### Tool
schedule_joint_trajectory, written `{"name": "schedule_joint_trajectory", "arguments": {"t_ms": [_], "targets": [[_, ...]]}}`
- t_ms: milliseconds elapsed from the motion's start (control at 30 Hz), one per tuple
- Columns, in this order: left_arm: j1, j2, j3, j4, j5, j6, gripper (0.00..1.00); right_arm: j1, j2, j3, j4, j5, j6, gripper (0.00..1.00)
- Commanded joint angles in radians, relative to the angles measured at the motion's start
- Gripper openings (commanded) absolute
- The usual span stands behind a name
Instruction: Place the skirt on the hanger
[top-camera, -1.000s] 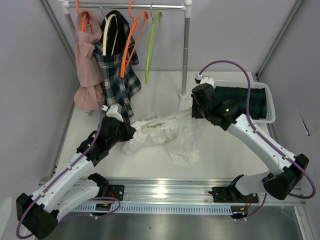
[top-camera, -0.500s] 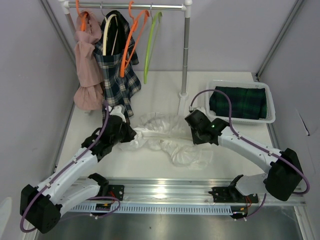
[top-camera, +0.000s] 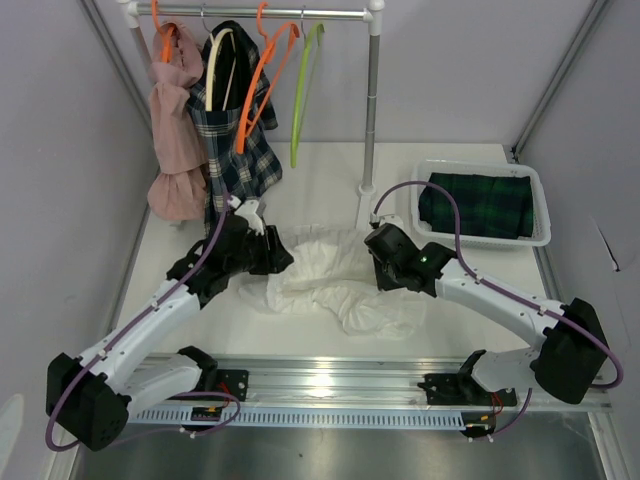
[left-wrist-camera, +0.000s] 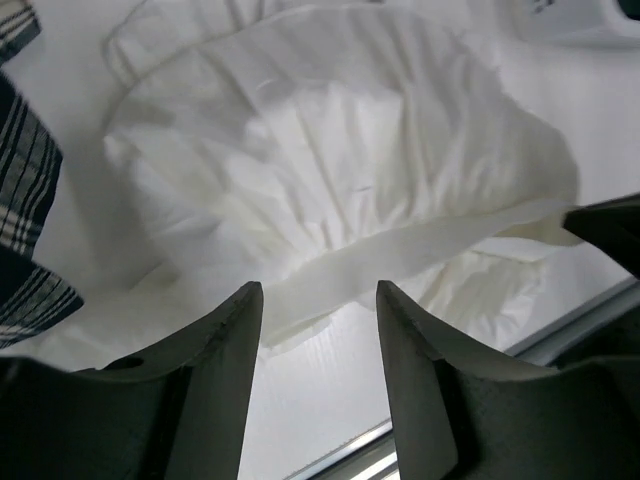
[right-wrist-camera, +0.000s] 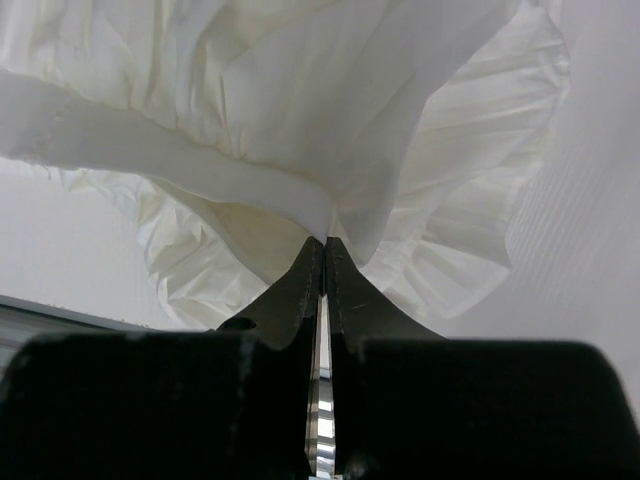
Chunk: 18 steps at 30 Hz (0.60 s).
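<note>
The white skirt (top-camera: 325, 280) lies crumpled on the table between both arms. My right gripper (top-camera: 373, 260) is shut on a fold of its waistband, seen in the right wrist view as white cloth (right-wrist-camera: 300, 90) pinched at the gripper's (right-wrist-camera: 324, 240) tips. At the skirt's left edge my left gripper (top-camera: 282, 260) stands open; in its wrist view the gripper (left-wrist-camera: 318, 300) has only table between the fingers (left-wrist-camera: 235, 340), with the skirt (left-wrist-camera: 330, 150) just beyond them. An empty green hanger (top-camera: 303, 90) and an empty orange hanger (top-camera: 262, 85) hang on the rail at the back.
The rail also carries a pink garment (top-camera: 175, 130) and a plaid skirt (top-camera: 238, 150), close behind the left gripper. The rack's pole (top-camera: 371, 120) stands behind the white skirt. A white basket (top-camera: 541, 205) with dark green plaid cloth (top-camera: 478, 205) sits at the right.
My left gripper has opened and let go of the skirt. The right gripper has come down from beside the basket to the table's middle, still holding the skirt, which now lies flatter.
</note>
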Motion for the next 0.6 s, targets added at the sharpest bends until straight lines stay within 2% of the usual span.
{"name": "schedule_joint_trajectory", "arguments": {"t_ms": [0, 200, 267, 333, 467, 567], "targets": [[0.004, -0.009, 0.096, -0.044, 0.101, 0.095, 0.56, 0.005, 0.019, 0.061, 0.032, 0.003, 0.012, 0.04], [-0.003, -0.09, 0.22, -0.107, 0.226, 0.19, 0.57, 0.003, 0.039, 0.079, 0.03, 0.003, 0.006, 0.05], [-0.006, -0.124, 0.254, -0.098, 0.22, 0.192, 0.58, 0.003, 0.044, 0.084, 0.029, 0.003, 0.006, 0.05], [-0.006, -0.147, 0.351, -0.075, 0.204, 0.192, 0.59, 0.003, 0.05, 0.081, 0.03, 0.002, 0.003, 0.05], [-0.006, -0.117, 0.564, -0.02, 0.025, 0.212, 0.6, 0.003, 0.059, 0.081, 0.039, -0.015, 0.003, 0.05], [-0.006, -0.017, 0.725, -0.012, -0.135, 0.252, 0.61, 0.005, 0.062, 0.084, 0.039, -0.02, -0.002, 0.05]]}}
